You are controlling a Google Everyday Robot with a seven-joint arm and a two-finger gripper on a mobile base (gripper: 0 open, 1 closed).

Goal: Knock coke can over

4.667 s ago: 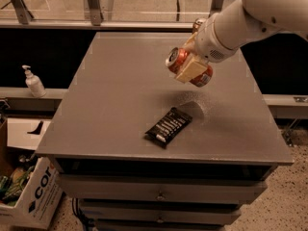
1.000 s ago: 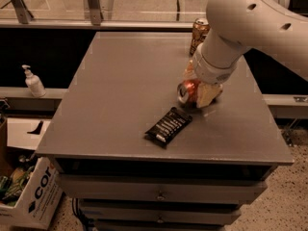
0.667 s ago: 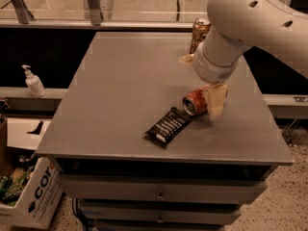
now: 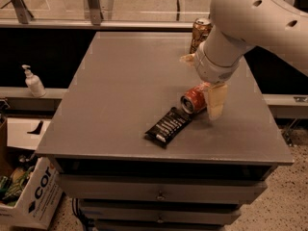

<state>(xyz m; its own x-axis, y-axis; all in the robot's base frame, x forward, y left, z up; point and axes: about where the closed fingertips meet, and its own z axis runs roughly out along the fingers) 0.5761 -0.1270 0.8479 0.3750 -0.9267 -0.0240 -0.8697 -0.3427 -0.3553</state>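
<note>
The coke can (image 4: pixel 193 100) lies on its side on the grey table (image 4: pixel 125 81), right of centre, with its silver top facing left and front. My gripper (image 4: pixel 201 86) hangs just above and to the right of it, open. One cream finger (image 4: pixel 215 101) stands against the can's right side. The other finger (image 4: pixel 186 58) is raised at the left of the wrist, clear of the can. The can is not held.
A black snack bar packet (image 4: pixel 168 125) lies just left and in front of the can, touching or nearly touching it. A brown-gold patterned can (image 4: pixel 199 32) stands upright at the table's far right. A soap bottle (image 4: pixel 33 82) and a cardboard box (image 4: pixel 29 196) are off the table's left side.
The can was held sideways in the gripper and set low over the table. It now lies on its side next to the packet, and the fingers have come off it.
</note>
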